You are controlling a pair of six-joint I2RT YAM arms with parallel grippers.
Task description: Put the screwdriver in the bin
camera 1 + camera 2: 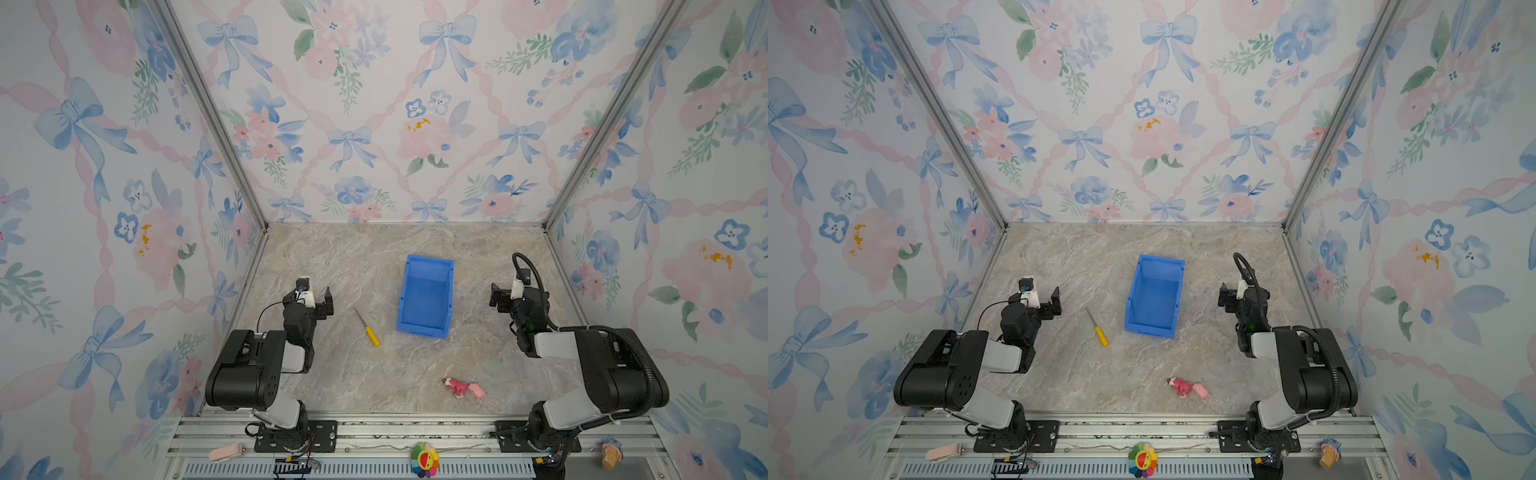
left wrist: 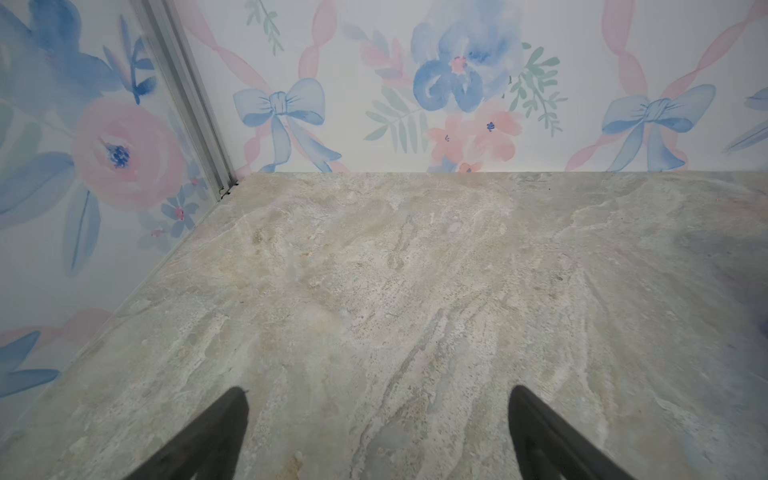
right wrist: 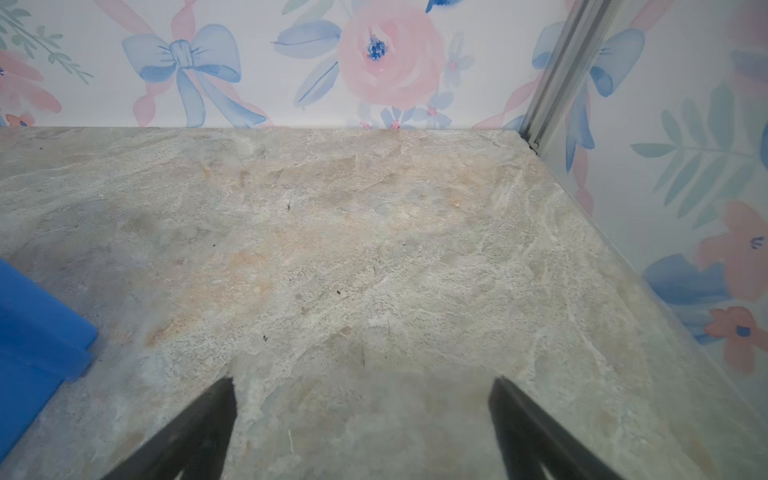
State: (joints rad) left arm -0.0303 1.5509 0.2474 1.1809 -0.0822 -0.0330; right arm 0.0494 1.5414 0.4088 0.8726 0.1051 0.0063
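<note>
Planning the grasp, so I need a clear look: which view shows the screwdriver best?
The top views. Both top views show the whole screwdriver lying flat on the table, just left of the bin. Neither wrist view shows it at all.

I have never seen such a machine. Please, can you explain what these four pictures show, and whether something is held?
This is a robot with two black and grey arms, fixed to a metal rail at the near edge of a marble-patterned table. Flowered walls stand around it.

Two pictures look down from above on the whole scene and are almost the same. The other two come from small cameras on the wrists, so each shows the dark tips of one claw over the table.

On the table lie a small screwdriver with a yellow plastic handle, an empty bright blue rectangular plastic bin beside it without touching it, and a pink toy figure nearer the rail.

The left claw and the right claw are both open and hold nothing.
</note>
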